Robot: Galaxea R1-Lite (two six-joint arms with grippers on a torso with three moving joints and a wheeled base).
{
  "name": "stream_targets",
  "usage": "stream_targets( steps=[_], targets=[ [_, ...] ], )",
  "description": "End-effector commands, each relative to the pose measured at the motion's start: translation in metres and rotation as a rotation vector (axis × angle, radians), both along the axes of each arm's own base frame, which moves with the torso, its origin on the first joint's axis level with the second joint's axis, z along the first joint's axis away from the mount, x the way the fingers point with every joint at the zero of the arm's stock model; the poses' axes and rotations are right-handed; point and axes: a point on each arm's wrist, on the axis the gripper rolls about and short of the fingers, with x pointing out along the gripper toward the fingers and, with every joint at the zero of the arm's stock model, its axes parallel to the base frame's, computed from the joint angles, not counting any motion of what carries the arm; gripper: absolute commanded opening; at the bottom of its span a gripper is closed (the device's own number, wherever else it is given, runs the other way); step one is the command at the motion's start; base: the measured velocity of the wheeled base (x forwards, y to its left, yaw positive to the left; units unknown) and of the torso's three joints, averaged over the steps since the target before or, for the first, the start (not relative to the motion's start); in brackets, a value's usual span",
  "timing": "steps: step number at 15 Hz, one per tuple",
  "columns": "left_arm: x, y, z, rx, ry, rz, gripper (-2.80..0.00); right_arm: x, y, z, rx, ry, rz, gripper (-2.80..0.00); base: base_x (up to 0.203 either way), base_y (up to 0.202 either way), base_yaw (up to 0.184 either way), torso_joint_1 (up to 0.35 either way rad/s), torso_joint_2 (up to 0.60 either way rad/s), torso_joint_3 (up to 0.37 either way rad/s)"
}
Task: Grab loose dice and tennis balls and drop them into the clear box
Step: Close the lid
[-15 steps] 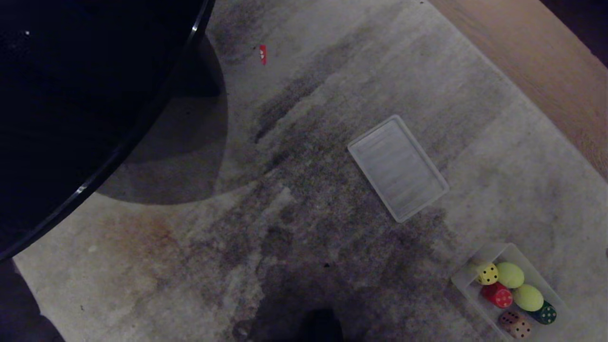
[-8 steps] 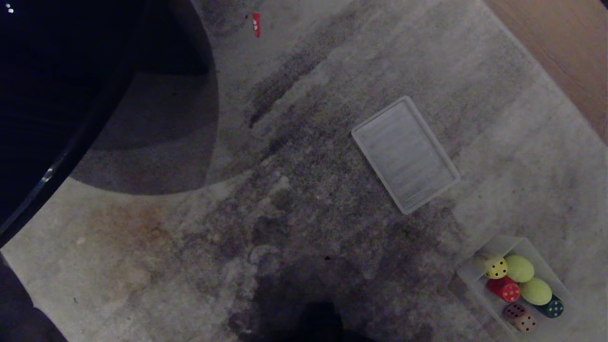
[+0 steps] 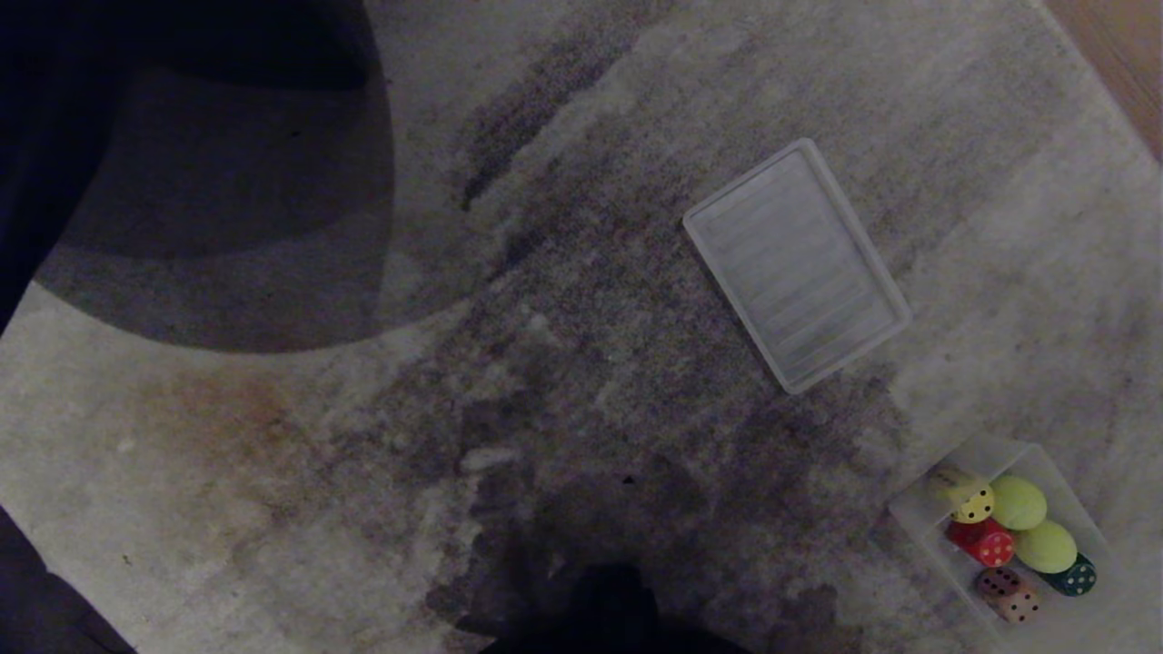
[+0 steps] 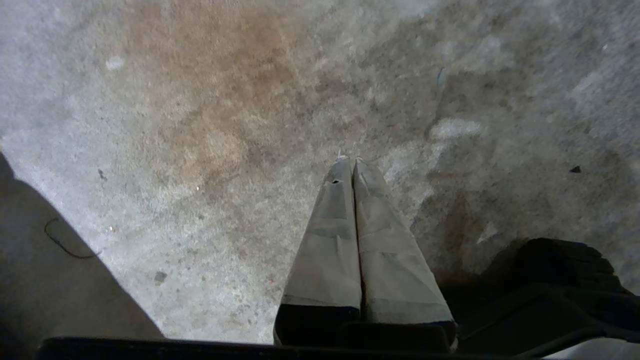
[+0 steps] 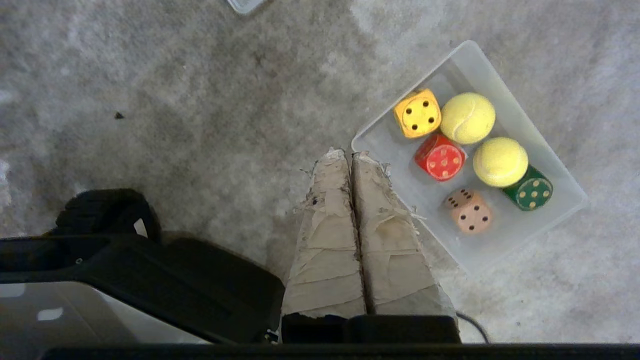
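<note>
While both grippers, the left [image 4: 348, 161] and the right [image 5: 348, 154], hang clenched and empty over the carpet [image 3: 581, 436], the clear box [image 3: 910, 510] nearby holds four dice [image 5: 417, 113] and two tennis balls [image 5: 467, 118]; farther off lies a ribbed panel [image 3: 797, 264].

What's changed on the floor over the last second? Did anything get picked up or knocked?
Only the camera moved: the whole head view swung, so the flat ribbed translucent panel and the clear plastic box shifted together and the small red item at the top left the view. Nothing was grasped or released. Four dice and two yellow-green tennis balls stay in the box; both grippers stay shut and empty.
</note>
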Motion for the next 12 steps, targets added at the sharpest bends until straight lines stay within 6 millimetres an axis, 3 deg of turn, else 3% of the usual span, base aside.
stream_targets(
  steps=[1,7,9,12],
  targets=[
    [0.0,0.0,0.0,0.0,0.003,-0.001,-2.8,0.0,0.0,0.0,0.003,-0.001,0.002,-2.8,0.0,0.0,0.0,0.002,0.0,-0.073],
    [0.0,0.0,0.0,-0.001,0.003,0.0,-2.8,0.0,0.0,0.006,-0.029,0.023,0.005,-2.8,0.0,0.0,0.0,0.001,0.0,-0.01],
    [0.0,0.0,0.0,-0.001,0.003,0.001,-2.8,0.004,0.0,0.031,-0.018,0.065,0.001,-2.8,0.0,0.0,0.0,0.0,0.0,0.0],
    [0.0,0.0,0.0,-0.001,0.003,0.001,-2.8,0.035,-0.001,0.069,0.087,0.22,-0.062,-2.8,0.0,0.0,0.0,0.0,0.0,0.0]
  ],
)
